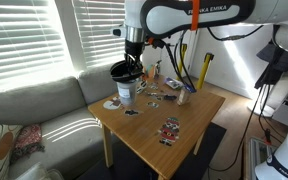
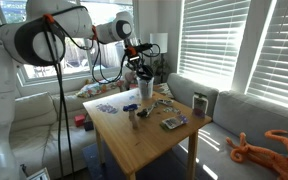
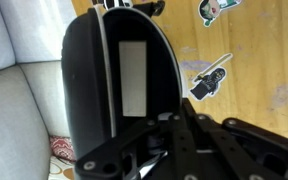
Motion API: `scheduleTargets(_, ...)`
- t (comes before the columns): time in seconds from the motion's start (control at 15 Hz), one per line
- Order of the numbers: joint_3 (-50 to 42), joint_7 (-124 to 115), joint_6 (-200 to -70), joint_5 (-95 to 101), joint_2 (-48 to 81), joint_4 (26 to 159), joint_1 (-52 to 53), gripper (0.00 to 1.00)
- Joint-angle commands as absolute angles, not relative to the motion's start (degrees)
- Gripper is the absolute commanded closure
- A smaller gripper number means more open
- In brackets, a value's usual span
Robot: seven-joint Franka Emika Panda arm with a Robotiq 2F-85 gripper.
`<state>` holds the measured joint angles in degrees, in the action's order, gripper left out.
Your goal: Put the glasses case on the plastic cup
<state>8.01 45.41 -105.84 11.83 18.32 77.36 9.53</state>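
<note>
The gripper (image 1: pixel 132 60) hangs vertically from the arm over the far corner of the wooden table (image 1: pixel 189 120), nearest the sofa (image 1: pixel 54 112). Its fingers are clamped on the glasses case (image 1: pixel 123 71), a black rounded oval shell. The case sits directly above the mouth of the plastic cup (image 1: pixel 125 93) and is centred on it. In both exterior views the lower edge of the case meets the line of the cup's pale rim; whether the two actually touch cannot be determined. The cup stands upright on the table near that corner. In the wrist view the case (image 3: pixel 109 80) fills about a third of the frame, left of centre, just ahead of the gripper body, its long axis running away from the camera. A pale seam line runs along it, with a grey rectangular patch (image 3: pixel 134 80) beside the seam; the cup is hidden beneath the case in this view. Small printed cards (image 3: pixel 211 80) lie flat on the tabletop, clear of the cup. Several small bottles and other objects (image 1: pixel 174 88) stand behind the cup, too small to identify. An orange soft toy (image 2: pixel 264 148) lies on the sofa.
</note>
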Motion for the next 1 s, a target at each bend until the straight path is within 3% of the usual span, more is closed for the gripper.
scheduleTargets(0.0, 8.0, 43.8, -108.8, 10.7, 18.7, 78.8, 9.0, 0.99)
scheduleTargets(0.13, 8.2, 43.3, -109.9, 10.3, 19.4, 78.3, 9.0, 0.99)
scheduleTargets(0.2, 8.6, 43.1, -109.3, 10.5, 19.7, 77.6, 8.8, 0.71)
scheduleTargets(0.33, 8.7, 43.0, -108.7, 10.2, 19.6, 77.2, 8.8, 0.64)
scheduleTargets(0.93, 10.4, 44.7, -108.8, 7.8, 13.9, 77.7, 9.2, 0.02)
